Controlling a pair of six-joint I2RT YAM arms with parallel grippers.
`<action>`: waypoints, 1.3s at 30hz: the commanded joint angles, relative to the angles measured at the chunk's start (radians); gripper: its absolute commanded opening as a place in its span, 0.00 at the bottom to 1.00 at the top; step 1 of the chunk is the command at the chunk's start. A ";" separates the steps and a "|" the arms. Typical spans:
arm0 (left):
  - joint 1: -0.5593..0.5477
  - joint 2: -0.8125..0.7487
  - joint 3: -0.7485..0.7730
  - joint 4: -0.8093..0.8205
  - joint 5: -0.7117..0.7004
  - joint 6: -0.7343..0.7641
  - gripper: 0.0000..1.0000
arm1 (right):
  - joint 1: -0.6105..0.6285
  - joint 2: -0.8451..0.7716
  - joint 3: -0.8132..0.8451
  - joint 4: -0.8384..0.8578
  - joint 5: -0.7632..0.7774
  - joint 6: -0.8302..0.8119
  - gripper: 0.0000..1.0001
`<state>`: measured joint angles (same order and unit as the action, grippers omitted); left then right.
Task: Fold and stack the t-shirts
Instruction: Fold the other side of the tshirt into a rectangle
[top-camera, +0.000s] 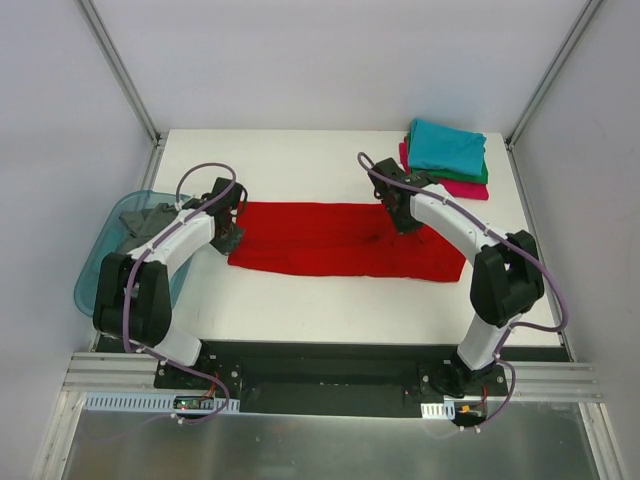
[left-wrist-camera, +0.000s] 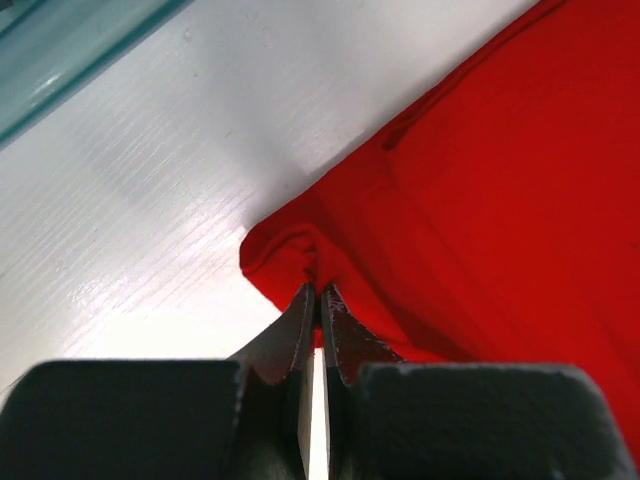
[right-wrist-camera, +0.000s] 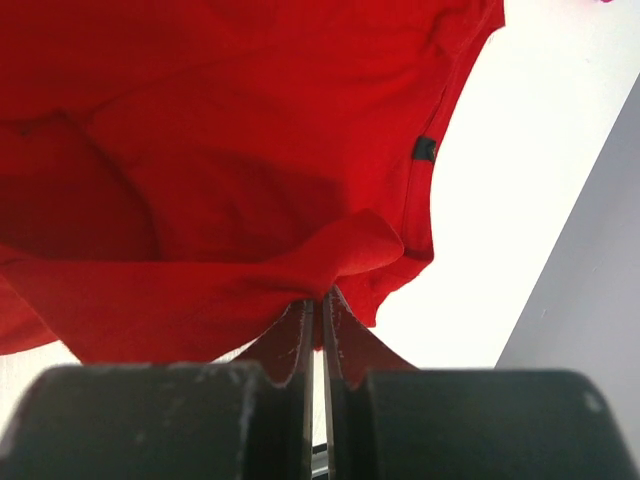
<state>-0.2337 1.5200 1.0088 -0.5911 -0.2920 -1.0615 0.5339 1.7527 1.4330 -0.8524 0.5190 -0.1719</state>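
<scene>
pinching red t-shirt in left gripper, right gripper

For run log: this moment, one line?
left pincer: shut on red t-shirt | right pincer: same | folded stack: far-right corner

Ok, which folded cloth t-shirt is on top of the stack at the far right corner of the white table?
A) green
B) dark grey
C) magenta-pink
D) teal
D: the teal folded cloth t-shirt lies uppermost on the stack, and the magenta-pink cloth t-shirt peeks out from underneath along the near edge.
</scene>
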 joint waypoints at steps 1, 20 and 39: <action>0.011 -0.058 0.013 -0.091 -0.036 -0.046 0.00 | -0.008 -0.002 0.050 -0.005 0.001 -0.041 0.00; 0.014 -0.104 0.026 -0.148 -0.104 -0.071 0.00 | -0.011 -0.085 0.013 -0.013 -0.027 -0.057 0.01; 0.025 0.083 0.275 -0.159 -0.079 0.017 0.77 | -0.107 0.367 0.524 -0.019 0.073 -0.005 0.65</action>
<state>-0.1947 1.6451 1.2011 -0.7288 -0.3744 -1.0897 0.4484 2.0872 1.8057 -0.8680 0.4908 -0.2268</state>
